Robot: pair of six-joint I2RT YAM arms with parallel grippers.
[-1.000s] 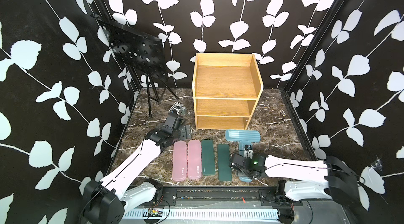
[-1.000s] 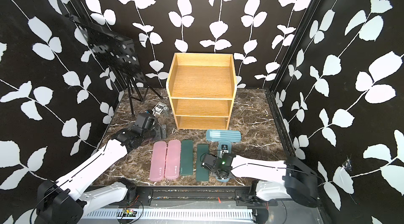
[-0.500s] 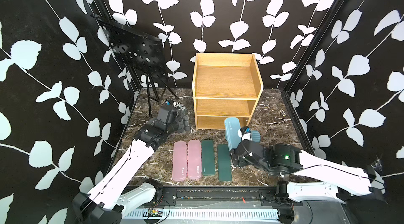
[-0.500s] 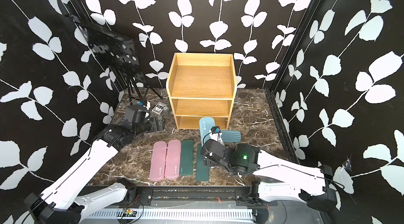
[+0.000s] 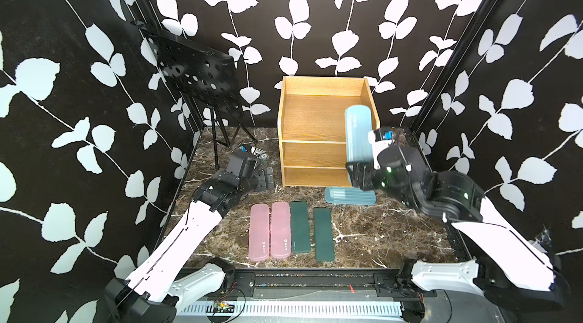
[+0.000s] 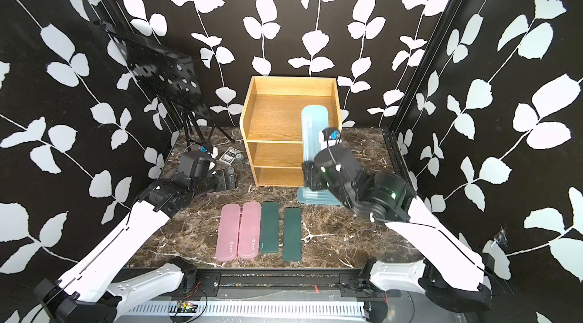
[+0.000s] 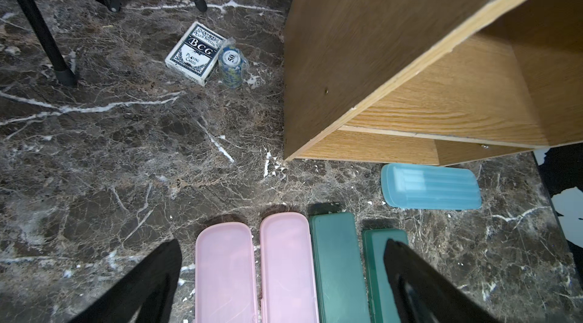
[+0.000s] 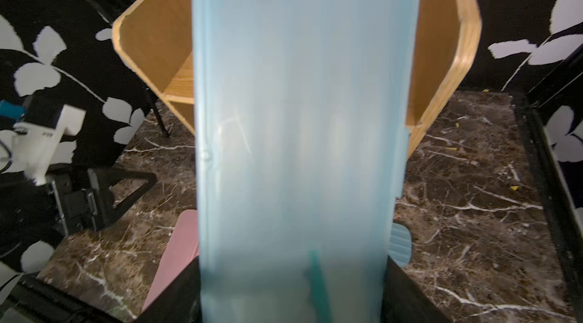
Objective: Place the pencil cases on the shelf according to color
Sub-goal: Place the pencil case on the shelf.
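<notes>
My right gripper is shut on the lower end of a light blue pencil case, held upright in front of the right side of the wooden shelf. In the right wrist view that case fills the span between the jaws. A second blue case lies on the table at the shelf's foot. Two pink cases and two dark green cases lie side by side near the front. My left gripper hangs open and empty above the table left of the shelf, looking down on the far ends of the pink and green cases.
A black perforated stand on thin legs occupies the back left. A patterned card box and a stack of poker chips sit left of the shelf. Black leaf-patterned walls close in the marble table on three sides.
My right arm has lifted the blue case off the table, turned it upright and raised it toward the shelf's top tier. My left arm has risen a little, staying over about the same spot.
</notes>
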